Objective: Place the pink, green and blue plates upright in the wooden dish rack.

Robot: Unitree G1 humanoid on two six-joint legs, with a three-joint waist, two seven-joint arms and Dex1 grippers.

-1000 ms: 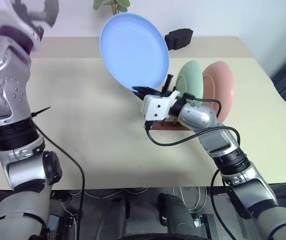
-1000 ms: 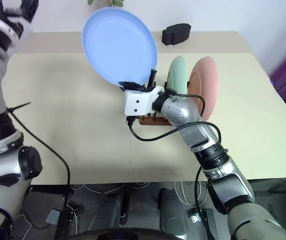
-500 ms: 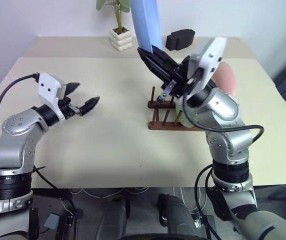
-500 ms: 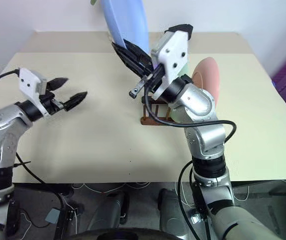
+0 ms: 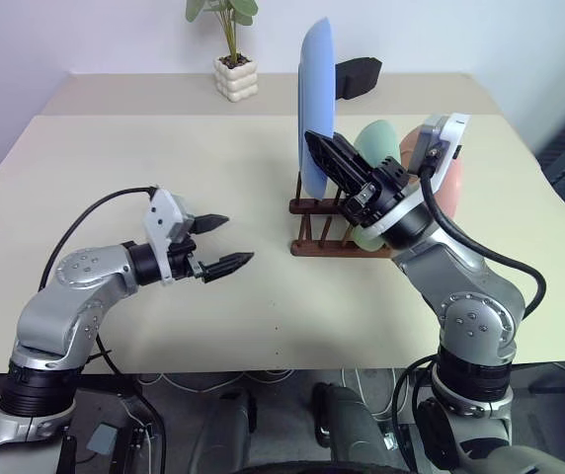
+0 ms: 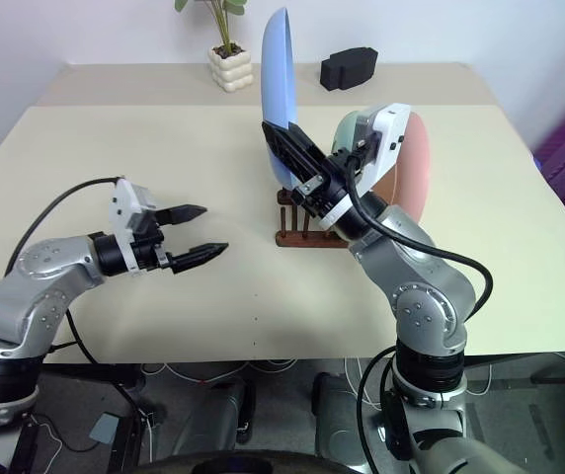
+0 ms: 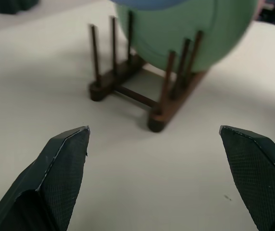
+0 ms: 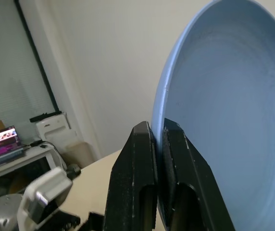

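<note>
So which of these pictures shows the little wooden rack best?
The left wrist view: the wooden dish rack sits close and unobstructed, with pegs and both rails plain, and the green plate stands in it. Both eye views show it smaller, partly behind the right arm. The right wrist view looks at the blue plate instead.

The left arm reaches low over the beige tabletop [image 5: 164, 158], its black two-fingered left hand [image 5: 219, 243] pointing roughly level toward the right with fingers spread wide and nothing between them. The right arm bends up at the elbow; the right hand [image 5: 324, 150] is clamped on the rim of the upright light blue plate [image 5: 315, 109].
</note>
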